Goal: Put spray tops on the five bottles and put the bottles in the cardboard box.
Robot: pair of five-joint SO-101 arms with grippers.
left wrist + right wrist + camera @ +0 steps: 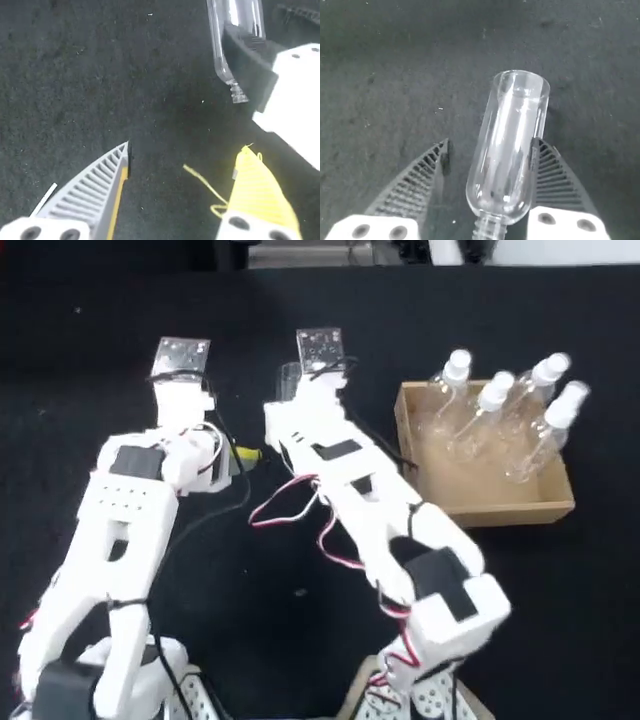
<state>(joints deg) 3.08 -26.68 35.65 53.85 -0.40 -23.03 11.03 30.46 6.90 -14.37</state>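
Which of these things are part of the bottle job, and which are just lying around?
Job: uncapped clear bottle; four bottles with spray tops; cardboard box.
Just there: black table cover; arm wires; stray yellow thread.

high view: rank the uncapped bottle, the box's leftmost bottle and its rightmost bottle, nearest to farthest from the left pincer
1. uncapped bottle, in the right pincer, close by
2. leftmost bottle, left end of the box
3. rightmost bottle, its right end
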